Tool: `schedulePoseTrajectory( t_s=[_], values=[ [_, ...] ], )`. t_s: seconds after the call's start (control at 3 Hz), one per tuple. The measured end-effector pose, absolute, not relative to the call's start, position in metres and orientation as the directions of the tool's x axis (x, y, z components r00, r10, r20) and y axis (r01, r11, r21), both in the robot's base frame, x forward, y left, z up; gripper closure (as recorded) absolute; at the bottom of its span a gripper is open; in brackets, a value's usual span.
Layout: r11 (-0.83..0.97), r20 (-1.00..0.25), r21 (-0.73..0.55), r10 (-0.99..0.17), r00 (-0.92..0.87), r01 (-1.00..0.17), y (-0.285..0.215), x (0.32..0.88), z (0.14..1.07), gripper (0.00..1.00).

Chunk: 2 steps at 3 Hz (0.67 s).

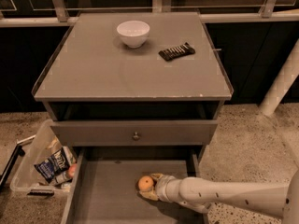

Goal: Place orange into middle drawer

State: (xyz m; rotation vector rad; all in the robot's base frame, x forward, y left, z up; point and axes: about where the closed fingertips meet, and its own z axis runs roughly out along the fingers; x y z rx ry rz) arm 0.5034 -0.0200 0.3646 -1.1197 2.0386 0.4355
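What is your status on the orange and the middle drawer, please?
Gripper low inside the open middle drawer, against the orange. Orange inside, near drawer's centre. Knobbed drawer above, not obstructing.

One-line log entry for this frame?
phase: placing | gripper: inside open middle drawer, at orange | orange: within drawer walls, near floor centre | resting or held: cannot tell
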Motion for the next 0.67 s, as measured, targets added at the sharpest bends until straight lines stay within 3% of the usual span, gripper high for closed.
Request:
schedulePoseTrajectory(
  t_s=[0.33, 0.67],
  values=[
    [0.558, -0.752, -0.059, -0.57, -0.33, -0.828, -0.02, 0.5034, 0.3646, 0.0],
    [0.558, -0.752, -0.059, -0.57, -0.33, -0.828, -0.02, 0.5034, 0.3646, 0.0]
  ],
)
